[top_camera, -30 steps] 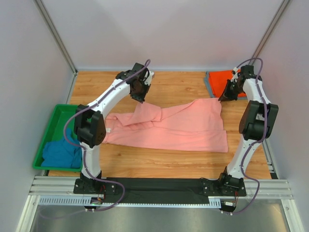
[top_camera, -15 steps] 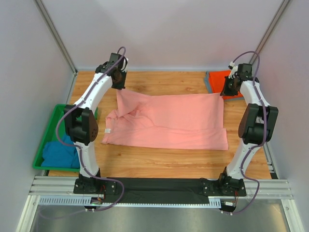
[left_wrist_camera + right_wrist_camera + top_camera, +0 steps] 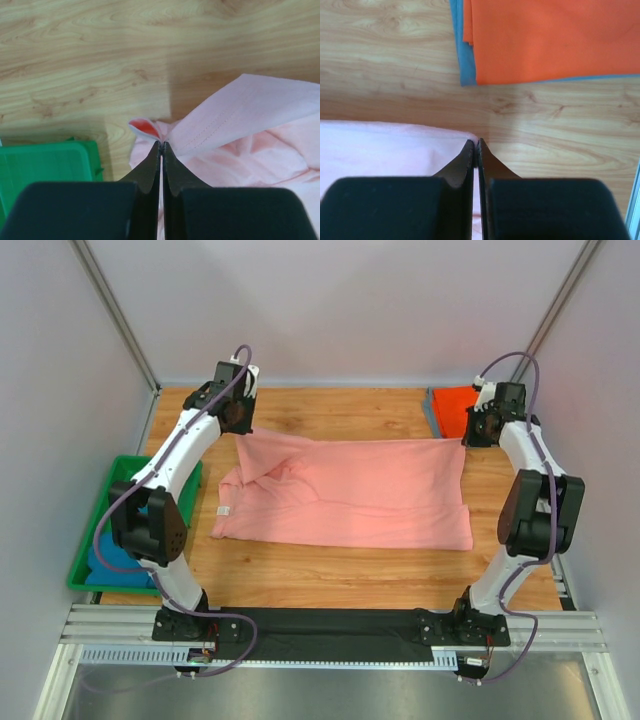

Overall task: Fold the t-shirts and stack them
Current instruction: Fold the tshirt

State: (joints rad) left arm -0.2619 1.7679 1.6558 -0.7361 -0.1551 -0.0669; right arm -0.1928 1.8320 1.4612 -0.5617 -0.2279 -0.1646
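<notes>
A salmon-pink t-shirt (image 3: 350, 490) lies stretched across the middle of the wooden table. My left gripper (image 3: 240, 430) is shut on its far left corner, the cloth (image 3: 235, 115) fanning out from the tips (image 3: 161, 144). My right gripper (image 3: 465, 440) is shut on the far right corner (image 3: 420, 150), pinched at the tips (image 3: 476, 142). A folded orange-red t-shirt (image 3: 455, 405) lies on a grey-blue one (image 3: 465, 70) at the far right corner of the table. A teal-blue t-shirt (image 3: 110, 560) sits crumpled in the green bin.
The green plastic bin (image 3: 125, 475) stands at the table's left edge, its corner (image 3: 50, 160) showing in the left wrist view. White walls close in the table on three sides. Bare wood shows in front of the pink shirt.
The left gripper moved outward and back with the pink shirt's far edge. The left arm swung far to the left, pulling the cloth's far edge straighter.
</notes>
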